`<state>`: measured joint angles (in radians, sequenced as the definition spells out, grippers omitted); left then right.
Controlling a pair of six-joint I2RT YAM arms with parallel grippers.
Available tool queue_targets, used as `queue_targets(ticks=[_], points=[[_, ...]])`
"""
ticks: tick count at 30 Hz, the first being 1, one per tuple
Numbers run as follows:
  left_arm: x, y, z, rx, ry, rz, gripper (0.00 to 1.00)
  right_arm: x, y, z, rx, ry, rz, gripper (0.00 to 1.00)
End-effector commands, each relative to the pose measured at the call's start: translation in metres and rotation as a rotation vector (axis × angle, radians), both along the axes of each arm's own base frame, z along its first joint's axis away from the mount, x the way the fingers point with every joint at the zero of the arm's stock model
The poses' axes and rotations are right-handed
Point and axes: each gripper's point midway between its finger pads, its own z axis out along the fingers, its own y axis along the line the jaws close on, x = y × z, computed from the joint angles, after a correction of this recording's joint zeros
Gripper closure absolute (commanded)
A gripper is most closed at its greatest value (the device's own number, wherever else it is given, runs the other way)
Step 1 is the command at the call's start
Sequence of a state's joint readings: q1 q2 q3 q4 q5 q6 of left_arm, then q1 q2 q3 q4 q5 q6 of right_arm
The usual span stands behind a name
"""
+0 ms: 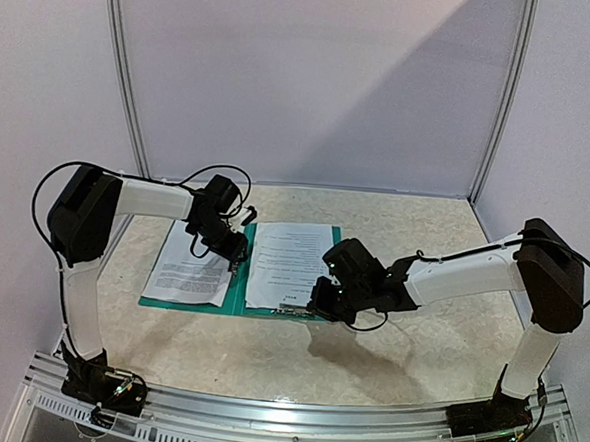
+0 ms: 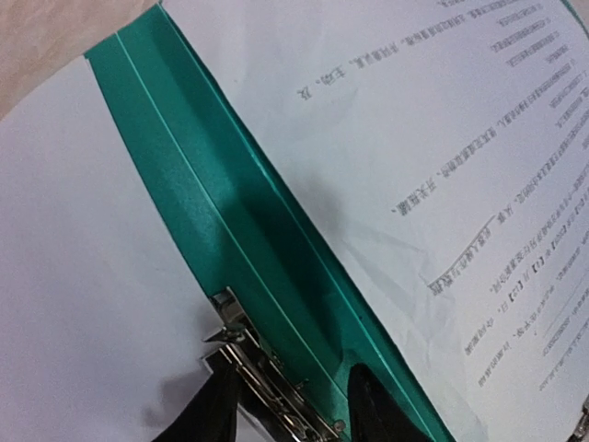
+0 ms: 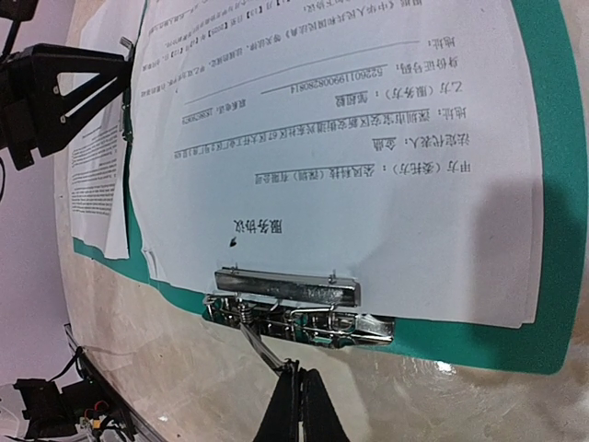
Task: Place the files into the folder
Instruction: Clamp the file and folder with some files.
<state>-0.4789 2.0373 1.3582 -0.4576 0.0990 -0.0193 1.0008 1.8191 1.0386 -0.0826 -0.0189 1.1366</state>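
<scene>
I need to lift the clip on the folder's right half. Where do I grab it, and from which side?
Take the thin lever jutting from the metal clip past the folder's near edge, where the right gripper sits now. Come low from the table's near side, fingers either side of it; the clip body lies flat on the files.

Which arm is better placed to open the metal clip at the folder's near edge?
Right. The right gripper pinches the metal clip by its lever, while the left gripper hangs open at the spine of the folder.
</scene>
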Motion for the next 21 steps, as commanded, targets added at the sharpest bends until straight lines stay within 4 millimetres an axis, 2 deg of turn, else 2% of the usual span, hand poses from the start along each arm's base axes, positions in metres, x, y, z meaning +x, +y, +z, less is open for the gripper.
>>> queue_targets(ticks=[1, 5, 10, 17, 21], points=[[-0.016, -0.004, -0.01, 0.007, 0.049, -0.03, 0.59, 0.0, 0.002, 0.005, -0.01, -0.019, 0.012, 1.0], [-0.022, -0.003, -0.024, 0.015, 0.085, -0.038, 0.64, 0.008, -0.001, 0.007, -0.034, -0.056, -0.01, 1.0], [-0.026, -0.002, -0.027, 0.015, 0.089, -0.049, 0.7, 0.015, 0.012, 0.015, -0.028, -0.119, 0.045, 1.0], [-0.038, -0.009, -0.042, -0.025, 0.153, -0.073, 0.76, 0.023, 0.002, -0.001, -0.14, -0.208, 0.109, 1.0], [-0.047, -0.009, -0.051, -0.03, 0.172, -0.104, 0.78, 0.03, 0.001, -0.003, -0.165, -0.286, 0.137, 1.0]])
